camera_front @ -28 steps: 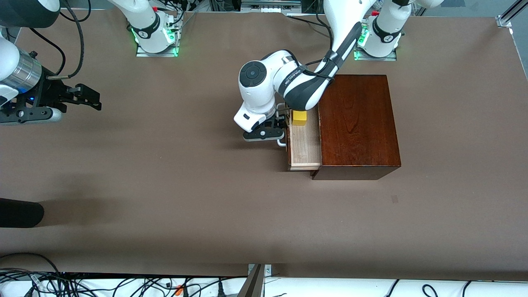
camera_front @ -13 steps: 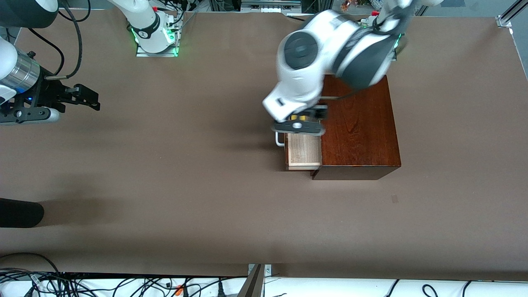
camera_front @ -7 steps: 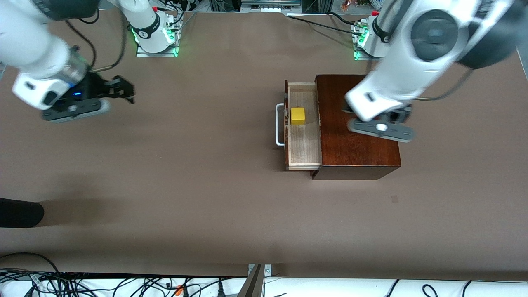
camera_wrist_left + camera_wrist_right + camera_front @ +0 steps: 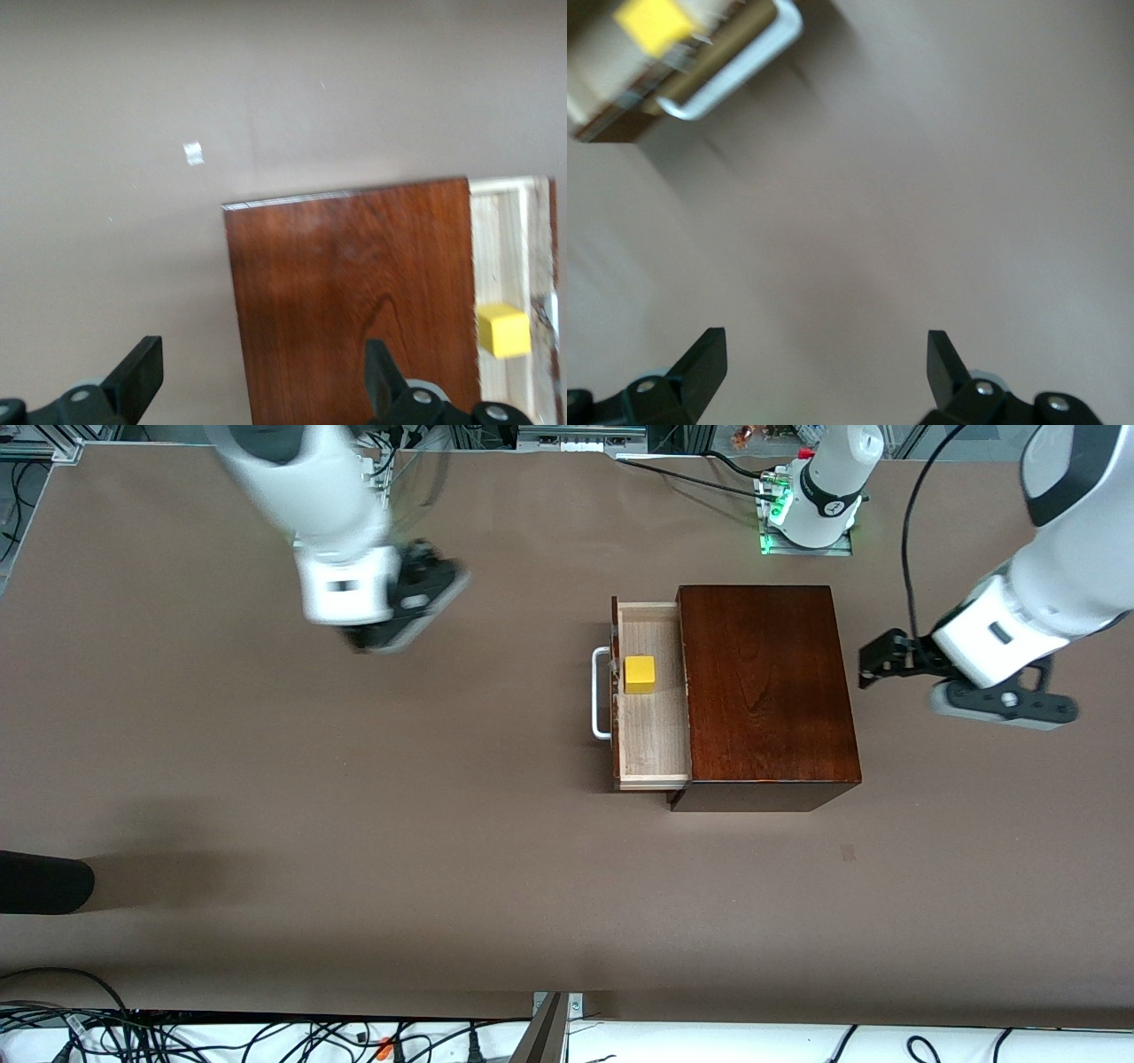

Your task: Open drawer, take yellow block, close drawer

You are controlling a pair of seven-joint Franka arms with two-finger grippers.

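Note:
The drawer (image 4: 654,731) of the dark reddish-brown wooden box (image 4: 766,691) stands pulled out toward the right arm's end, its white handle (image 4: 601,693) in front. The yellow block (image 4: 640,674) sits on the pale drawer floor. My left gripper (image 4: 874,662) is open and empty over the table beside the box, toward the left arm's end. Its wrist view shows the box top (image 4: 354,292) and the block (image 4: 503,329) past its open gripper (image 4: 261,381). My right gripper (image 4: 438,584) is open and empty (image 4: 824,359) over bare table toward the right arm's end. Its view shows the handle (image 4: 735,66) and block (image 4: 651,22).
A dark object (image 4: 44,881) lies at the table edge on the right arm's end, nearer the front camera. A small mark (image 4: 848,852) is on the table nearer the camera than the box. Cables run along the front edge.
My left gripper has left the drawer front, risen over the box and swung out toward the left arm's end. My right gripper has swung in toward the drawer. The drawer stays open with the block inside.

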